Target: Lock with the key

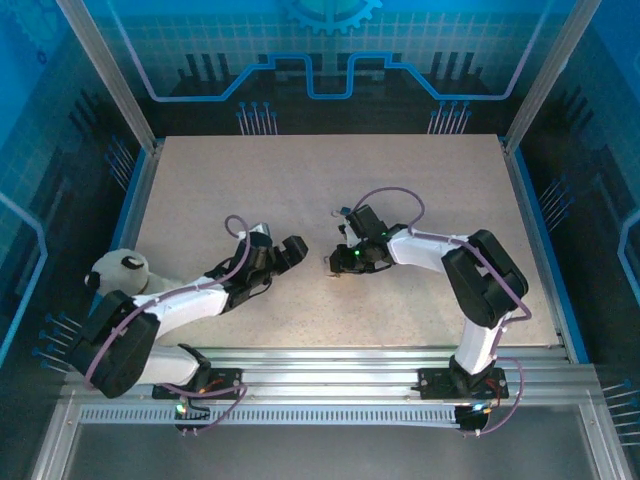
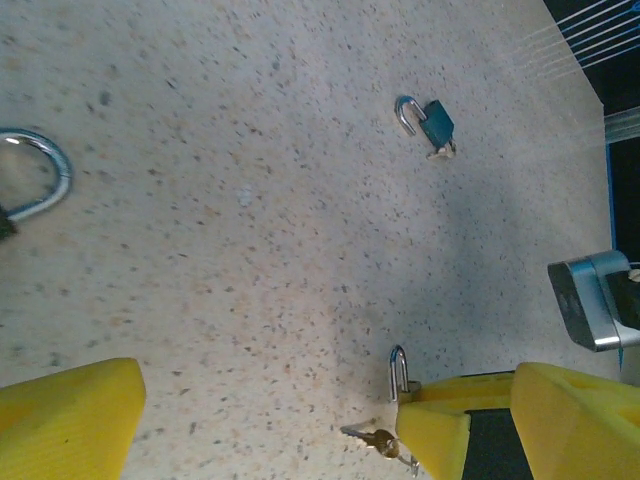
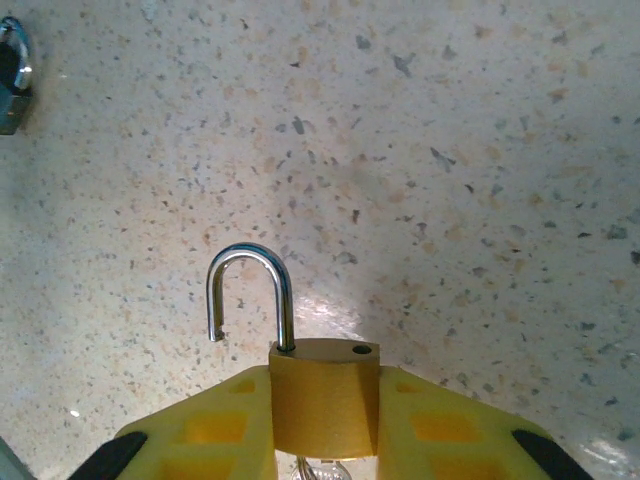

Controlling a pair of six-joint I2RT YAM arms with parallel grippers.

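A brass padlock (image 3: 322, 395) stands gripped between the yellow fingers of my right gripper (image 3: 322, 420), which is shut on its body. Its steel shackle (image 3: 250, 290) is swung open, the free end clear of its hole. In the left wrist view the same shackle (image 2: 398, 370) pokes out of the right gripper's finger, and a small key (image 2: 372, 437) sticks out at the lock's bottom end. My left gripper (image 2: 320, 440) is open just left of the lock, with nothing between its fingers (image 2: 65, 420). From above, the left gripper (image 1: 285, 247) and the right gripper (image 1: 337, 262) face each other mid-table.
Other padlocks lie on the speckled table: a small teal one (image 2: 430, 120) further off and a shackle (image 2: 40, 175) at the left edge. A panda plush (image 1: 120, 270) sits by the left arm.
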